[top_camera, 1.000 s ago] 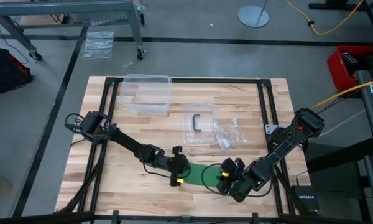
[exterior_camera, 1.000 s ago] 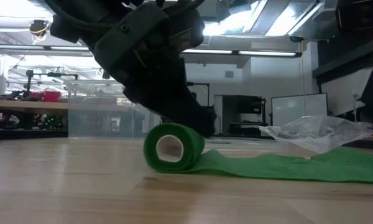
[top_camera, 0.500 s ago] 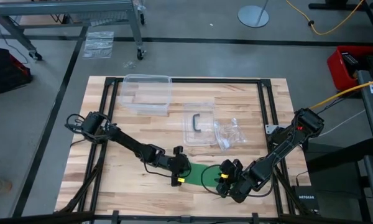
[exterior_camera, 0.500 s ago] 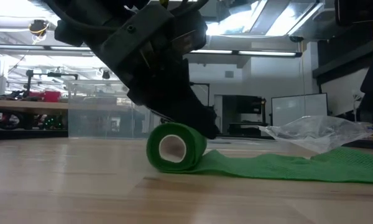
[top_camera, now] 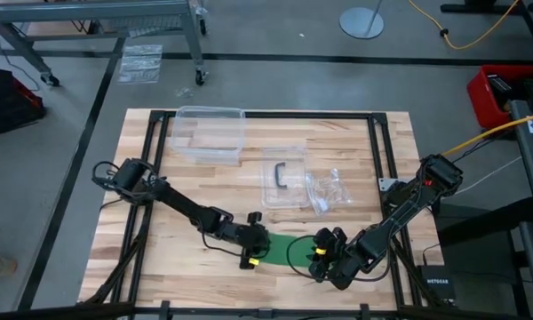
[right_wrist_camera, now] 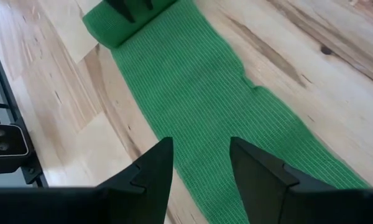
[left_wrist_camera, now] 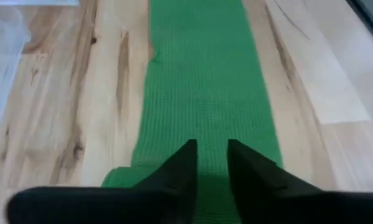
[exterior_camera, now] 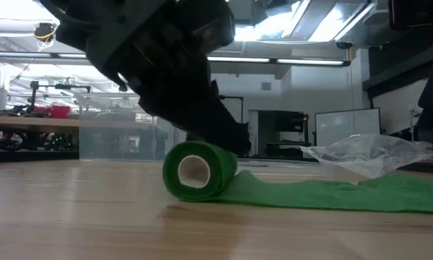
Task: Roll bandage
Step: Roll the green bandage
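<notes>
Green cloth is what catches the eye from above: the bandage lies near the worktop's front edge, between the left tool and the right tool. At table height, its rolled end sits under the left tool with the flat tail trailing away. Past the left wrist, the fingers stand slightly parted over the strip, gripping nothing that I can see. Past the right wrist, that tool hovers released above the flat tail. My worry: with the roll unpinned, it may spring loose or wind crooked.
</notes>
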Motion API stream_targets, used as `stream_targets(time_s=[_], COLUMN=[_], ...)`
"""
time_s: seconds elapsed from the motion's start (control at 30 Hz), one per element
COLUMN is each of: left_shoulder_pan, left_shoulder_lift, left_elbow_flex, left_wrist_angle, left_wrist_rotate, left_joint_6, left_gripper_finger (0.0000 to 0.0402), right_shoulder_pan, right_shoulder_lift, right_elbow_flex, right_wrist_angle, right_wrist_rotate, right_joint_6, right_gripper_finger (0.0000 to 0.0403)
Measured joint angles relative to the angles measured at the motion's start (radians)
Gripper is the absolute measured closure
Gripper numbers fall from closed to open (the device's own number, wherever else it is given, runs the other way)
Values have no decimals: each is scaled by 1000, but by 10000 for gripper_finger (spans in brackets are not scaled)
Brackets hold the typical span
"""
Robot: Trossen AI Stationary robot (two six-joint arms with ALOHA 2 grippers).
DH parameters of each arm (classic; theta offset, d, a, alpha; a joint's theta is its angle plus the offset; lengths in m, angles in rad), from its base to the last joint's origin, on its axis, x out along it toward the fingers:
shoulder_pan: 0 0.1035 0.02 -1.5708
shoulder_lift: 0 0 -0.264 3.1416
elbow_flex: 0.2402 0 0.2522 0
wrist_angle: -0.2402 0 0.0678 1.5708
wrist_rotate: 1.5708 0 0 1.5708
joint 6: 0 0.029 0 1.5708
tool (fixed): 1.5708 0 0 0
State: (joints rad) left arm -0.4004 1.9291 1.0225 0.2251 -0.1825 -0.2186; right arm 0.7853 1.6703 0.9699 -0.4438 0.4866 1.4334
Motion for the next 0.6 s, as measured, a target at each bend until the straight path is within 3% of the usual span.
stream_targets(time_s=[0.23, 0.47, 0.6], left_shoulder_pan=[-13, -42, -46], left_shoulder_lift=[-4, -75, -162], left_elbow_flex=[2, 4, 6], left_wrist_angle=[18, -3, -118], left_wrist_rotate=[-11, -19, -21], left_joint_6=[163, 476, 577], left_gripper_finger=[246, 240, 240], right_shoulder_pan=[0, 0, 0], right_shoulder_lift=[0, -1, -1], right_elbow_flex=[0, 0, 0], right_wrist_angle=[0, 0, 1], right_wrist_rotate=[0, -22, -55], right_joint_6=[-7, -28, -28], right_gripper_finger=[237, 237, 237])
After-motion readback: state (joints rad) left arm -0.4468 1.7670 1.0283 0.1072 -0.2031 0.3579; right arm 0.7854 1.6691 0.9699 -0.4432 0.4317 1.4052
